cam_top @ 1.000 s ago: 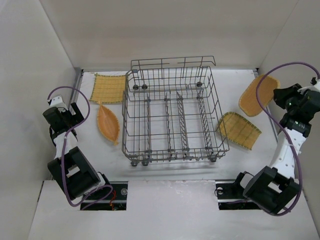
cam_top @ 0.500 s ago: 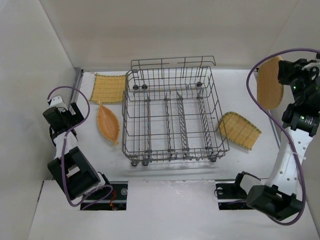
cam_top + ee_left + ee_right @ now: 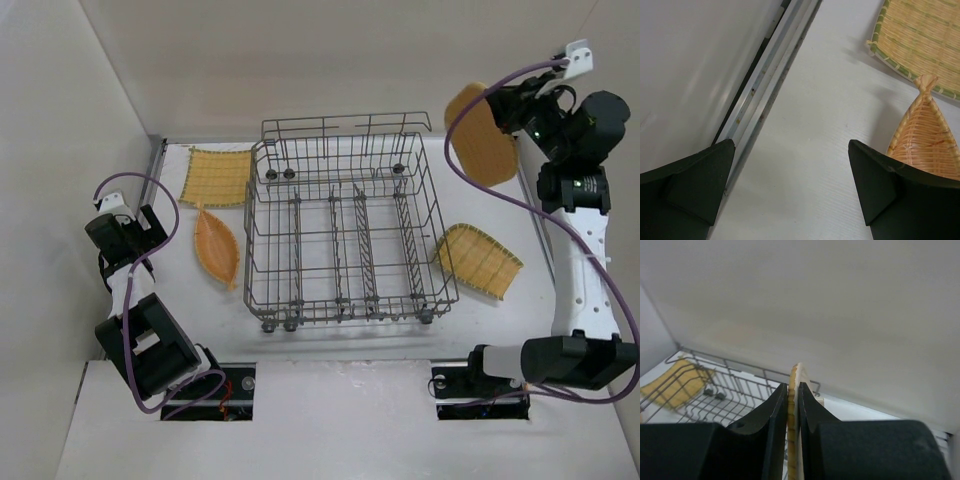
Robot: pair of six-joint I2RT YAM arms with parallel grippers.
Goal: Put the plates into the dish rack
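Your right arm has swung up and inward over the last second. The orange plate [image 3: 478, 135], which sat low by the table's right edge, now hangs high in the air on edge, just beyond the far right corner of the rack [image 3: 340, 290]. The right gripper [image 3: 505, 108] is closed almost fully, and the wrist view shows its fingers pinching the plate's thin rim between them. Nothing else has shifted. The left gripper [image 3: 792, 175] stands wide open and holds nothing, parked over the table at the left, beside the leaf plate [image 3: 216, 247]. One yellow plate [image 3: 218, 175] lies at the rack's far left corner, and the other yellow plate [image 3: 478, 260] lies on the table to the rack's right. No plate is in the rack yet, so you look to be carrying the first of four. The next move likely calls for bringing the plate over a row of tines, turning it so its edge lines up with a gap, and lowering it in before you let the fingers part.
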